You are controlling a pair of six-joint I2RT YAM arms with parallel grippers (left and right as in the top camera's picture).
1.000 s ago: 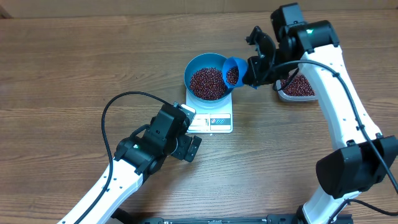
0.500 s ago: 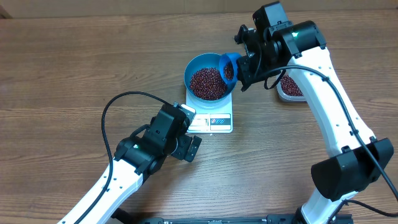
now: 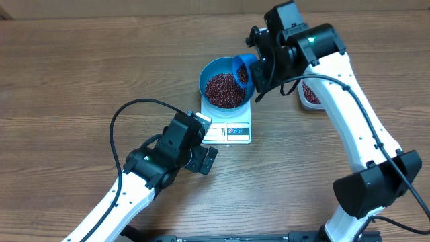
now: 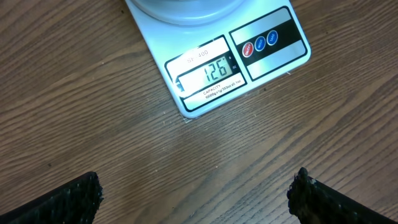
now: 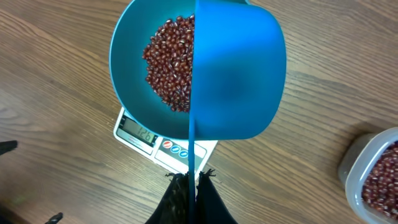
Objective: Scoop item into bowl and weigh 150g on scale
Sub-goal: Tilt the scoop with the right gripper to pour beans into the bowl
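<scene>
Even, fairly bright light falls from above; shadows on the table (image 3: 67,67) are soft and faint; a small glare spot marks the left end of the scale (image 4: 217,59) display; the blue scoop (image 5: 239,74), close to the lens, looks soft; wood grain is sharp.

Blue bowl (image 3: 206,72), red-brown beans (image 3: 222,91), white scale (image 3: 233,125), blue scoop (image 3: 242,71), brown woodgrain table (image 3: 67,67).

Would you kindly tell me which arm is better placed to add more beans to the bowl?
Right. The right pincer is shut on the scoop, tilted over the bowl on the scale; the left pincer hangs open over bare table, holding nothing.
</scene>
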